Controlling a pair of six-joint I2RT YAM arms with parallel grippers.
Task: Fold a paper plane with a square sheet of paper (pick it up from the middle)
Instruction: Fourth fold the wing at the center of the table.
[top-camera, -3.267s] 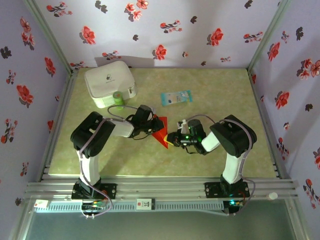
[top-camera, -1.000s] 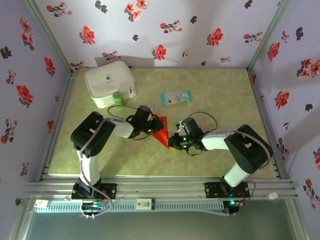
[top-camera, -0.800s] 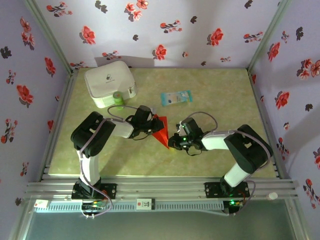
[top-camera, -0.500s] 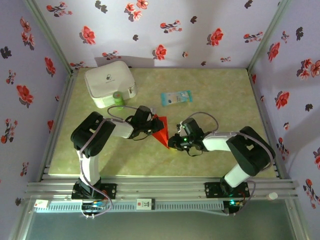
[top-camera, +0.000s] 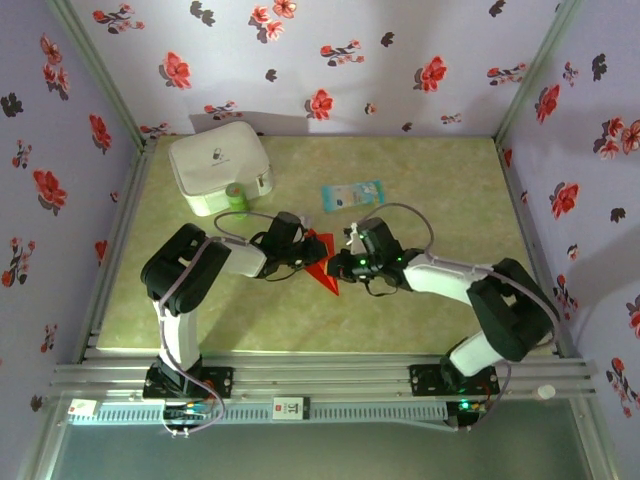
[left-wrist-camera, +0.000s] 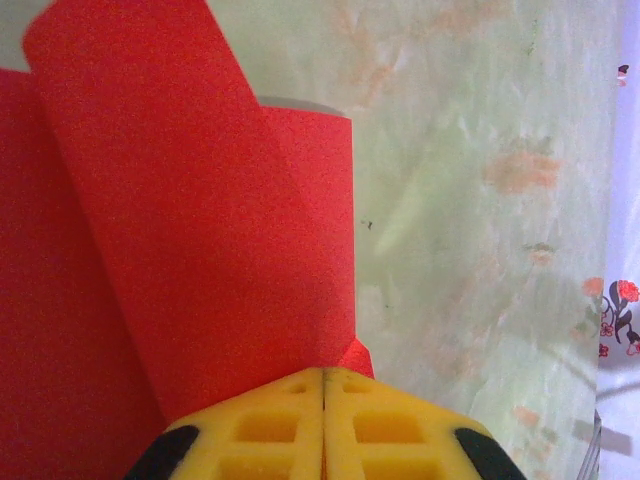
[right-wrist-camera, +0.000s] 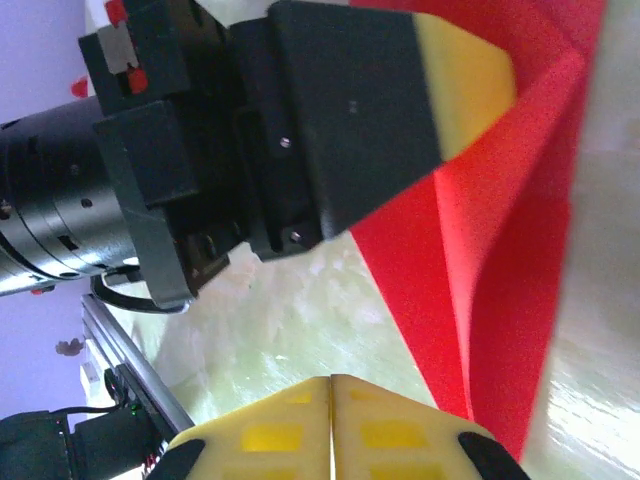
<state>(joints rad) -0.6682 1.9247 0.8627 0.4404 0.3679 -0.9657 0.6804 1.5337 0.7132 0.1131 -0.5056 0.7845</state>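
The square sheet of paper (top-camera: 323, 268) is bright red and folded into a narrow pointed shape, lying at the table's middle between both grippers. My left gripper (top-camera: 303, 252) is shut on its left edge. In the left wrist view the yellow pads meet at the left gripper (left-wrist-camera: 323, 372), with the red sheet (left-wrist-camera: 200, 230) rising as a curled flap in front. My right gripper (top-camera: 344, 265) is shut just right of the paper. In the right wrist view the right gripper (right-wrist-camera: 332, 380) holds nothing, and the paper (right-wrist-camera: 500, 250) runs past its right finger.
A white boxy case (top-camera: 220, 168) stands at the back left with a small green item (top-camera: 236, 197) in front of it. A pale blue packet (top-camera: 352, 194) lies behind the grippers. Flowered walls close in the table on three sides.
My right gripper has risen off the table, opening a little and shutting again. The left gripper and the paper stay put.
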